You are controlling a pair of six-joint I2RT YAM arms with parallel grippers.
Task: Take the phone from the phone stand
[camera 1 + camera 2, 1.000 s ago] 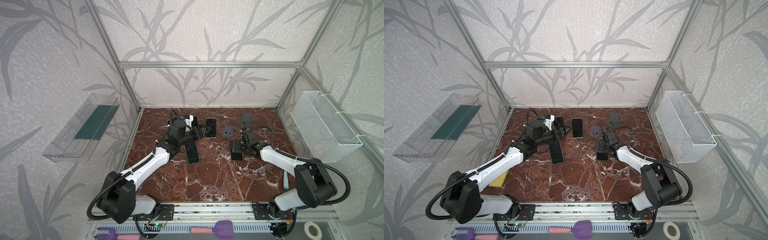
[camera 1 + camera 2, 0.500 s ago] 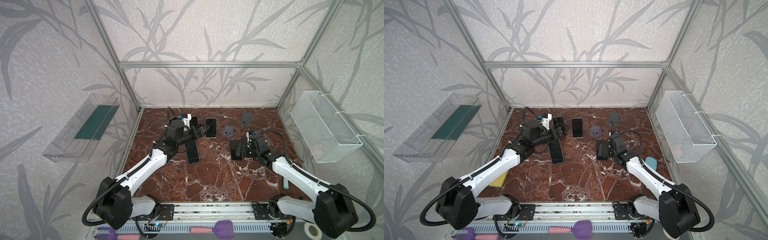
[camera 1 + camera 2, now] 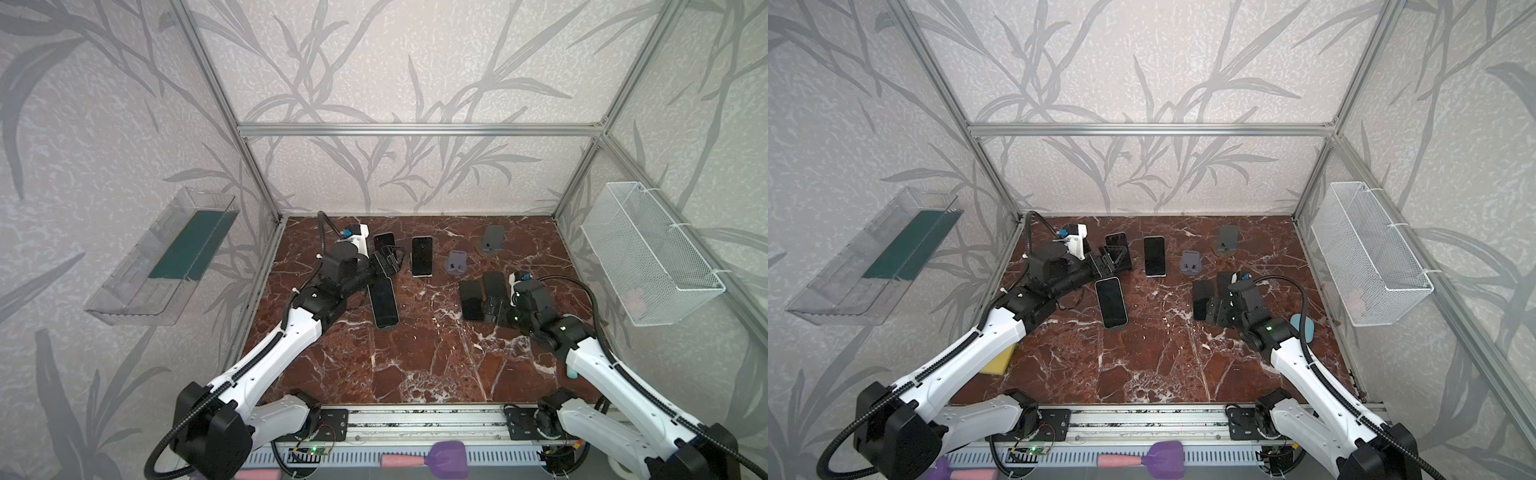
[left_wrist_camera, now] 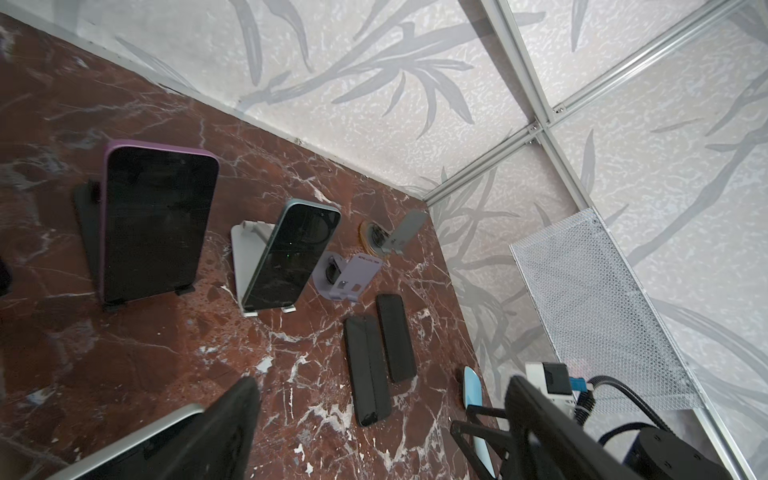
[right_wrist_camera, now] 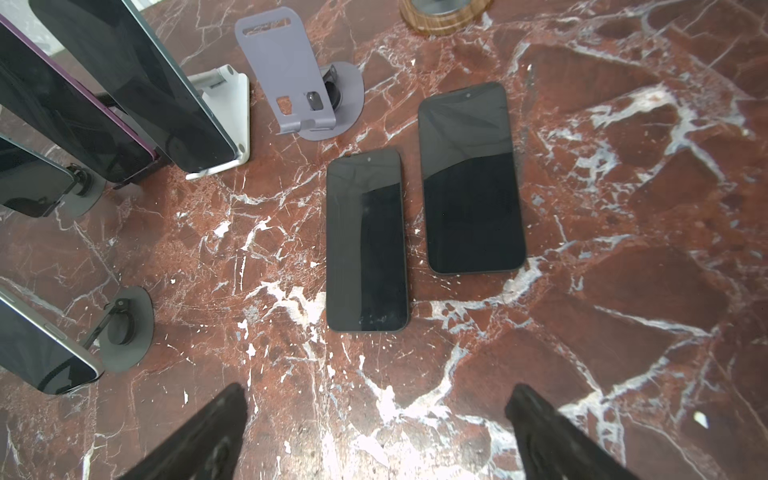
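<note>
Right of the middle of the red marble worktop (image 3: 415, 365), the right fingers (image 3: 494, 311) stand wide open, gripping nothing, beside two flat black phones (image 5: 365, 241). Toward the far left corner, the left fingers (image 3: 391, 261), likewise open, hover between a silver phone (image 3: 384, 303) and a purple phone (image 4: 153, 220), both propped on stands (image 4: 85, 216). Leaf-patterned walls (image 3: 415, 62) rise behind.

Leaf-patterned walls (image 3: 415, 62), red marble floor (image 3: 415, 365)
</note>
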